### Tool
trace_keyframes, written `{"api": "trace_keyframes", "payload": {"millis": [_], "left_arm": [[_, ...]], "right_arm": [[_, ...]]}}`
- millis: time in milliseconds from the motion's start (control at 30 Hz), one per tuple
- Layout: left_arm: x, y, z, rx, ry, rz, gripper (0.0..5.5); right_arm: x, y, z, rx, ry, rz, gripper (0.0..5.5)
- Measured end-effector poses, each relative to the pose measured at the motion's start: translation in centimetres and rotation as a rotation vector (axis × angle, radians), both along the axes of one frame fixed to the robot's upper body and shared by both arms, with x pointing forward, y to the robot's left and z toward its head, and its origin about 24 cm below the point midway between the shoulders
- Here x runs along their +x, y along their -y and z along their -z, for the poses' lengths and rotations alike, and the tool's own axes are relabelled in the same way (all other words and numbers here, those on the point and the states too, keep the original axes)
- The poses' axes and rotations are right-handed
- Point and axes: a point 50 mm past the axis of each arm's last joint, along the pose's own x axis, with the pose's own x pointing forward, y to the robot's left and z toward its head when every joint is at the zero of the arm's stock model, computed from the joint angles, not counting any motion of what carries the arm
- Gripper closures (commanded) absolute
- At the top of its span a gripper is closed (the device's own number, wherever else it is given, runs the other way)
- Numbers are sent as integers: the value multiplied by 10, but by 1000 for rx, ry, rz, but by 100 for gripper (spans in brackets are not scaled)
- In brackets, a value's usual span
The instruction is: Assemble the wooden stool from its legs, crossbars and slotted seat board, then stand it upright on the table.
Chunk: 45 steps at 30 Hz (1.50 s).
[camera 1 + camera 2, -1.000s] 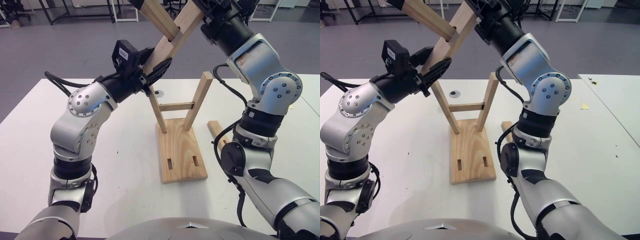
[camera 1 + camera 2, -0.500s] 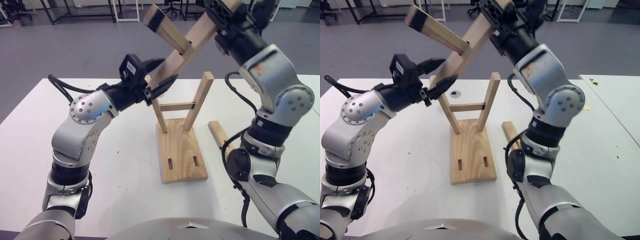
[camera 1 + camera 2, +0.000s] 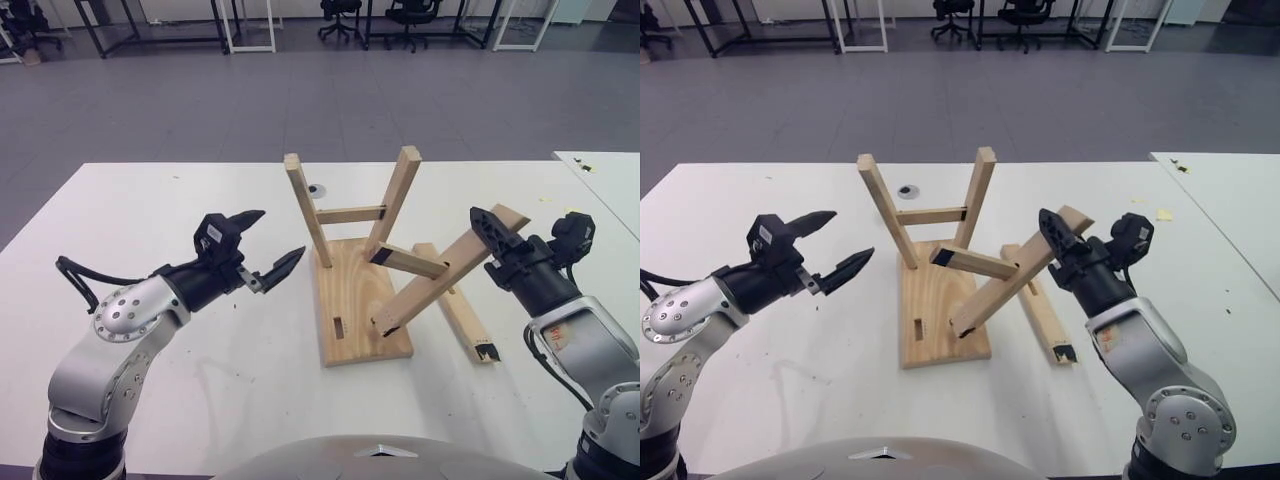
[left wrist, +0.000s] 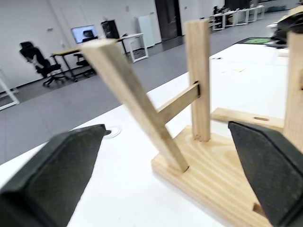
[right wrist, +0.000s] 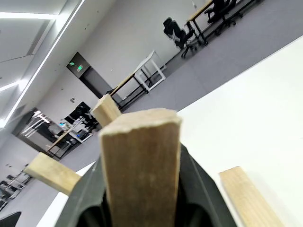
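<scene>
Your left gripper (image 3: 276,234) hangs released and empty over the left half of the table (image 3: 200,380). The seat board (image 3: 356,300) lies mid-table with two legs (image 3: 303,208) standing in it. Your right gripper (image 3: 493,235) grasps a third leg (image 3: 440,282), with its lower end at the board.

Your left gripper (image 3: 280,233) has let go of the loose leg with its crossbar. It has dropped from above the seat board (image 3: 352,290) to its left side, fingers spread and empty. Your right gripper (image 3: 492,233), still clamped on the leg's upper end, has swung down to the right of the seat board. The leg, earlier raised high, now slants with its lower end on or just over the seat board.
</scene>
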Motion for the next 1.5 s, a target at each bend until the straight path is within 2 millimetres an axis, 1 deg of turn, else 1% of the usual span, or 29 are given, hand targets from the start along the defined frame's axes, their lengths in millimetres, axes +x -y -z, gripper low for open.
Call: {"api": "trace_keyframes", "payload": {"millis": [167,400,533,700,967,1100,1200,1367,1500], "left_arm": [[3,-4,4,-2,-4,-37,72],[3,-1,5,-31,-7,-52,72],[4,-1,6,-32,-7,-53,72],[4,-1,6,-29,-9,-57,72],[2,-1,6,-23,-17,-63,72],[2,-2,7,-19,-16,-70,72],[2,-2,7,-19,-17,-71,72],[2,-1,7,-17,-20,-66,72],[3,0,7,-16,-19,-69,72]], "right_arm": [[-5,-10,9,-73,99,15,447],[-9,-12,14,-126,172,70,446],[-11,-11,12,-145,178,77,446],[-19,-15,7,-177,162,85,446],[-22,-8,3,-160,110,96,446],[-22,-7,2,-154,92,80,446],[-21,-12,4,-173,91,74,446],[-22,-27,1,-293,135,85,444],[-19,-34,0,-380,175,101,443]]}}
